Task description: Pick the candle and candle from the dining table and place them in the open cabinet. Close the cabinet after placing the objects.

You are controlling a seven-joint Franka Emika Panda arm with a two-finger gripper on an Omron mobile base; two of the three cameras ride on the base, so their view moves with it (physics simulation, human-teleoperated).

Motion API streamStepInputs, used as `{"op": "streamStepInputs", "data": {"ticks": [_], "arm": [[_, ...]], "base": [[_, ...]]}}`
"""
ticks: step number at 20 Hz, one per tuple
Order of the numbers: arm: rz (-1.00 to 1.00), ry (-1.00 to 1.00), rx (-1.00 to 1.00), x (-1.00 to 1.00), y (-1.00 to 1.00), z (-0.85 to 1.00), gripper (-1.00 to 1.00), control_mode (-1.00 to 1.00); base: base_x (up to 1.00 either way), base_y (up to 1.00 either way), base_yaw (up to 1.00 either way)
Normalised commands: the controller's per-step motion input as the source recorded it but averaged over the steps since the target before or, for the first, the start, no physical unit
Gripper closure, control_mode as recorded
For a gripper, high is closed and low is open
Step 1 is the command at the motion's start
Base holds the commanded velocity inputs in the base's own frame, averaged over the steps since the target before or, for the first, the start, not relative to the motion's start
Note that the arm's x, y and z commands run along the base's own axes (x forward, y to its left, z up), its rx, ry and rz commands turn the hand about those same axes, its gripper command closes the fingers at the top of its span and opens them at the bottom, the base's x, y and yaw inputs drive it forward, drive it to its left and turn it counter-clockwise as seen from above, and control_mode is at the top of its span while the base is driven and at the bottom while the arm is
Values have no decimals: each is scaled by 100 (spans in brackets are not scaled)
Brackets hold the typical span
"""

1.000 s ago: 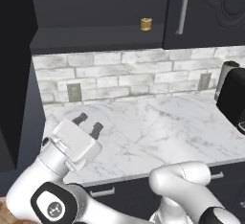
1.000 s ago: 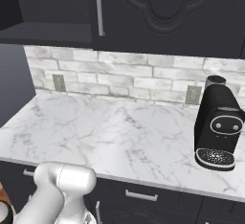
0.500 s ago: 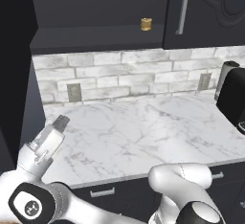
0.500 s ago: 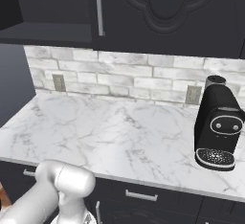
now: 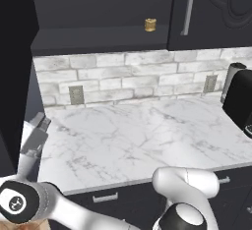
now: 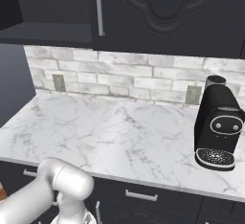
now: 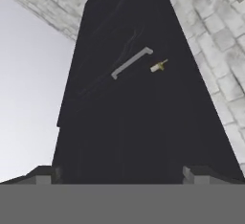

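Swung leftward off the counter (image 5: 147,145); hand (image 5: 37,133) spread wide, empty.

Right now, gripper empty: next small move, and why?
Probably centre the hand on the candlestick candle: the open gripper holds nothing, that candle shows far off and off-centre in the hand view, and the squat candle already stands in the cabinet.

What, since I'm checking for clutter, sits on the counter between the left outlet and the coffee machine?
Nothing: the right base view shows bare marble counter from the left outlet to the coffee machine.
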Motion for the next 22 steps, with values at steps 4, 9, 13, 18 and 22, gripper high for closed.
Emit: {"op": "streamStepInputs", "data": {"ticks": [4, 9, 13, 18, 22], "arm": [[-2, 9, -12, 41, 22, -34, -100, -100], [-5, 8, -13, 36, 30, -24, -100, -100], [-18, 6, -20, 10, 54, 0, -100, -100], [-19, 12, -23, 10, 60, 0, -100, -100], [-16, 11, -19, 15, 52, 0, -100, -100]], "base": [[0, 0, 0], [0, 0, 0], [0, 0, 0], [0, 0, 0], [0, 0, 0]]}}
